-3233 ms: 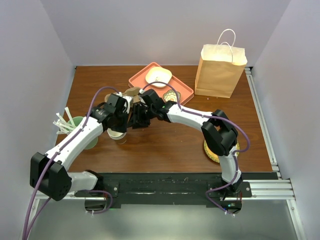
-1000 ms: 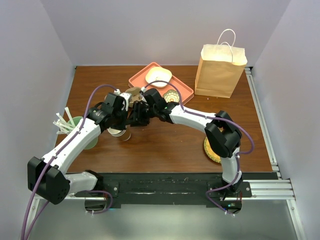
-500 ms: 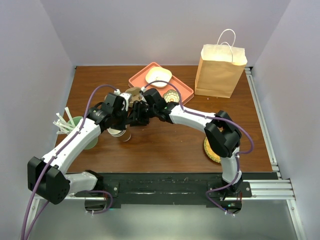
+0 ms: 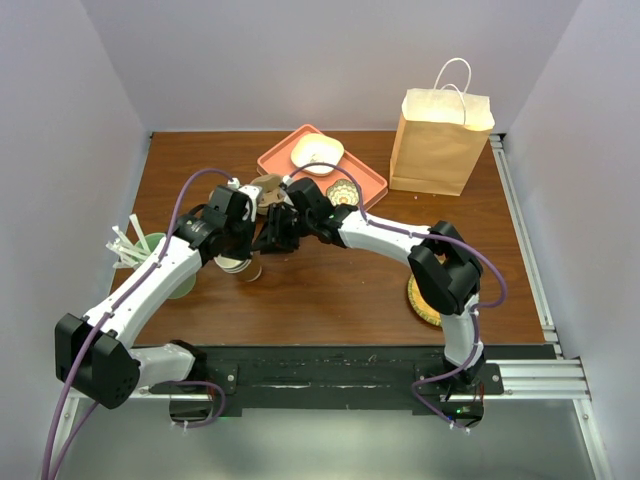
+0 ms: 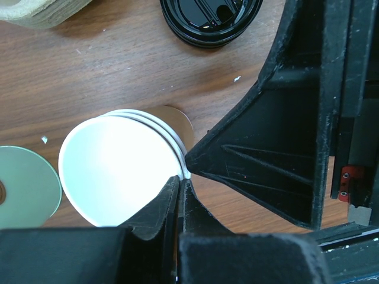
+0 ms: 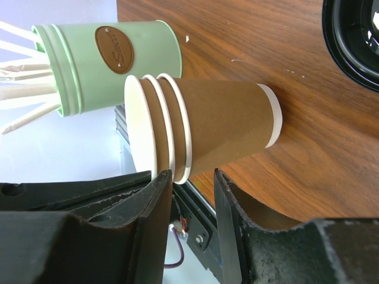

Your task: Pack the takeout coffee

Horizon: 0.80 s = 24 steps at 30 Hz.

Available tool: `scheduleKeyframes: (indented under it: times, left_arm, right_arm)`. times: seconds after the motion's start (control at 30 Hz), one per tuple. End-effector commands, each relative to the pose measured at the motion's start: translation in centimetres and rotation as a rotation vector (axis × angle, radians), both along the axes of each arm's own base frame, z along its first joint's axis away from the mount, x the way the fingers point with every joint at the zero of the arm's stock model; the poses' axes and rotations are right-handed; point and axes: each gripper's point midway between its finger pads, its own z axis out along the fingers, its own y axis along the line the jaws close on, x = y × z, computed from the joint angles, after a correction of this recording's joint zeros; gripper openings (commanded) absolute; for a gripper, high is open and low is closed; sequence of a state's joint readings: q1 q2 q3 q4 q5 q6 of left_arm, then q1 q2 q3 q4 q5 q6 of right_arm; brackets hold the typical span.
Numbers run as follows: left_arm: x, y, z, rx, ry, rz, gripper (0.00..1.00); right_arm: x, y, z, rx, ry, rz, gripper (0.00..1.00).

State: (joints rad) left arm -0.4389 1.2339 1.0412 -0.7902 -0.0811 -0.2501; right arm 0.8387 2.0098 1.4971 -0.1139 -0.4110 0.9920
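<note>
No lidded takeout coffee is in view. A stack of three nested lidless brown cups with white insides stands left of centre. My left gripper is shut on the rim of the top cup. My right gripper is open, its fingers either side of the stacked rims at the cups' edge. A loose black lid lies on the table just beyond the stack. The paper bag stands upright at the back right.
A green cup of white paper-wrapped straws stands left of the stack. An orange tray with a cream bowl is at the back centre. A yellow patterned disc lies under the right arm.
Since 3.2 s ago both grippers and the cup stack have risen slightly. Over the last second almost nothing has moved.
</note>
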Motion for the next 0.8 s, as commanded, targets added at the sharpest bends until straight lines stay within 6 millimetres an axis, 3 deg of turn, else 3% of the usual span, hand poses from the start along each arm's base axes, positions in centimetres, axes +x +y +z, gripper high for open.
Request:
scheduleKeyframes:
  times: [0.0,0.63,0.77]
  left_arm:
    - [1.1,-0.7,2.0,-0.044,-0.076,0.004,0.0]
    - [1.6,-1.0,3.7,-0.084,-0.117,0.022,0.0]
    - [1.6,-1.2,3.9,-0.098,-0.125,0.022,0.0]
  right_arm:
    - [0.2,0.8,0.5,0.043,-0.016,0.011,0.39]
    - [-0.4,0.3,-2.6,-0.043,0.017,-0.005,0.39]
    - [-0.3,0.3,-2.3,-0.04,0.013,-0.002,0.39]
